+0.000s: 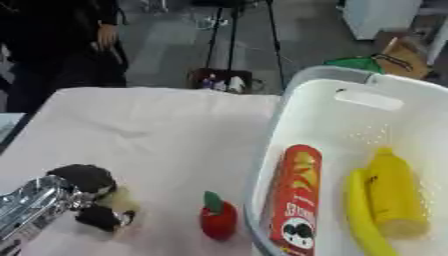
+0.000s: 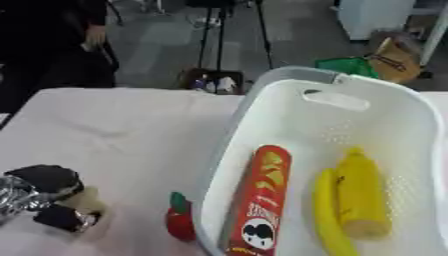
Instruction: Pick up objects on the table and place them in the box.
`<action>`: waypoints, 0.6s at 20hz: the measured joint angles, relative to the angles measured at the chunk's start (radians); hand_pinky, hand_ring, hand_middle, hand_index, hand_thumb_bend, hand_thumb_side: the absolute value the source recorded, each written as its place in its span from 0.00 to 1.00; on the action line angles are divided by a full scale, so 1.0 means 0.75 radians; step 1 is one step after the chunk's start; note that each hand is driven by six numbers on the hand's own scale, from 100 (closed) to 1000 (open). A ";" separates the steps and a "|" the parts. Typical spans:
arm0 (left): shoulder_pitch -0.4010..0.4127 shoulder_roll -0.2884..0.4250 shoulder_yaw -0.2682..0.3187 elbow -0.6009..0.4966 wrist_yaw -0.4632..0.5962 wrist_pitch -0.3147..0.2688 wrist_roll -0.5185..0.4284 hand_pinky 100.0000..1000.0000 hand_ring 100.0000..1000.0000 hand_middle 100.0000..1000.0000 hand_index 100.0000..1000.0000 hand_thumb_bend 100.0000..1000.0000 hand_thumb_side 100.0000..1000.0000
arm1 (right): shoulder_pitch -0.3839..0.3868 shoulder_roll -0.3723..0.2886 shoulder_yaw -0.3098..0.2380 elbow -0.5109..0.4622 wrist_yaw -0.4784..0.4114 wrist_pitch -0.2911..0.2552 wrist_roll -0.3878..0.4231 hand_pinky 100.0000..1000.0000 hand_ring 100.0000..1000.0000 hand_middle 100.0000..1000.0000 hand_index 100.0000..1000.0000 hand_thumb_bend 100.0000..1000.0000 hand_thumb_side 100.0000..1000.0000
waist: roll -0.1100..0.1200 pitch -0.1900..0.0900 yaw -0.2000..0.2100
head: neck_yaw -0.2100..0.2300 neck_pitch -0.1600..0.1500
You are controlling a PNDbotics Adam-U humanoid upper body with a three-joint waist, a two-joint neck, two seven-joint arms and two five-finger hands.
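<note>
A white plastic basket (image 1: 302,95) stands on the right of the table. Inside it lie a red chip tube (image 1: 293,200), a yellow bottle (image 1: 394,192) and a banana (image 1: 363,220). A red apple with a green leaf (image 1: 218,218) sits on the white cloth just left of the basket's wall. My left hand (image 1: 92,197) comes in from the lower left, its black fingers curled round a pale rounded object (image 1: 121,200) low over the cloth, a short way left of the apple. My right hand shows in neither view.
The white tablecloth (image 1: 157,130) stretches bare to the far edge. Beyond the table are a tripod's legs, a small dark bag (image 1: 223,80) on the floor, a cardboard box (image 1: 402,57) and a person in dark clothes at the far left.
</note>
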 measured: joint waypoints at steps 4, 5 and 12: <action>-0.026 0.027 0.001 -0.004 -0.007 -0.012 -0.001 0.50 0.50 0.47 0.54 0.24 0.90 | 0.006 0.000 0.000 0.000 0.000 0.000 0.000 0.64 0.51 0.38 0.58 0.00 0.53 | 0.004 0.000 0.000 | 0.000 0.000; -0.030 0.034 0.001 -0.008 -0.008 -0.015 -0.001 0.50 0.50 0.47 0.54 0.24 0.90 | 0.007 0.000 0.000 0.000 0.000 0.000 0.000 0.64 0.51 0.38 0.58 0.00 0.53 | 0.004 0.000 0.000 | 0.000 0.000; -0.091 0.074 0.011 -0.025 -0.027 -0.037 -0.002 0.51 0.50 0.48 0.54 0.25 0.91 | 0.008 0.000 0.000 0.000 0.000 0.001 -0.001 0.64 0.51 0.38 0.58 0.00 0.53 | 0.011 -0.005 0.001 | 0.000 0.001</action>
